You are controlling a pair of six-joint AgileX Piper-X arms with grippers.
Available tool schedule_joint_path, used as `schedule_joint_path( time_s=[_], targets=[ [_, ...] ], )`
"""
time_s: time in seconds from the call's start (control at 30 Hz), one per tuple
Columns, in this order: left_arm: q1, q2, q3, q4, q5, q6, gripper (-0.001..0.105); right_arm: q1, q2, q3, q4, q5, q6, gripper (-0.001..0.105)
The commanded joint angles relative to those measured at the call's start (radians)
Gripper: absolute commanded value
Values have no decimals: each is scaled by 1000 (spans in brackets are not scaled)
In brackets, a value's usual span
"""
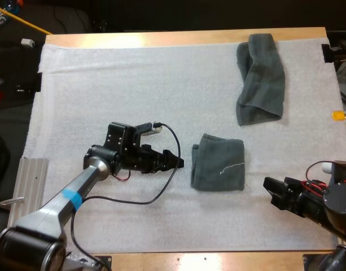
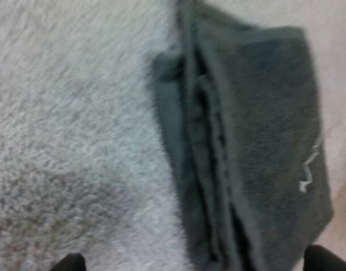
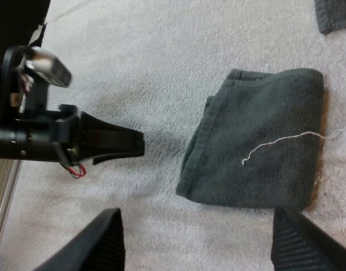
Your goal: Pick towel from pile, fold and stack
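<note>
Two towels lie on the mat point(image 1: 133, 79): folded towel point(image 1: 218, 165) near centre, between the grippers; loose towel point(image 1: 261, 79) at far right. Both left gripper point(image 1: 178, 162) and right gripper point(image 1: 268, 189) gape wide, holding nothing.

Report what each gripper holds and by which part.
Nothing is held. The left gripper stands open just short of the folded towel; the right gripper is open too, clear of it.
</note>
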Motion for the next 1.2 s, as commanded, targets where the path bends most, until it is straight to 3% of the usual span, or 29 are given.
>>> schedule_joint_path(
  time_s=[0.0, 0.37, 0.53, 0.77, 1.07, 1.17],
  targets=[
    [-5, 16, -2, -16, 27, -5, 72, -1, -5, -6, 2, 9, -4, 55],
    [-13, 99, -4, -36, 59, -22, 72, -1, -5, -6, 2, 19, -4, 55],
    [-72, 100, -4, -100, 51, -86, 72, -1, -5, -6, 2, 19, -4, 55],
    [-192, 117, -8, -213, -61, -222, 72, -1, -5, -6, 14, 17, -4, 55],
    [-273, 202, -131, -206, -57, -337, 72, -1, -5, -6, 98, 6, -4, 55],
    [-275, 215, -152, -206, -49, -361, 66, -1, -5, -6, 99, 1, -4, 55]
  ],
)
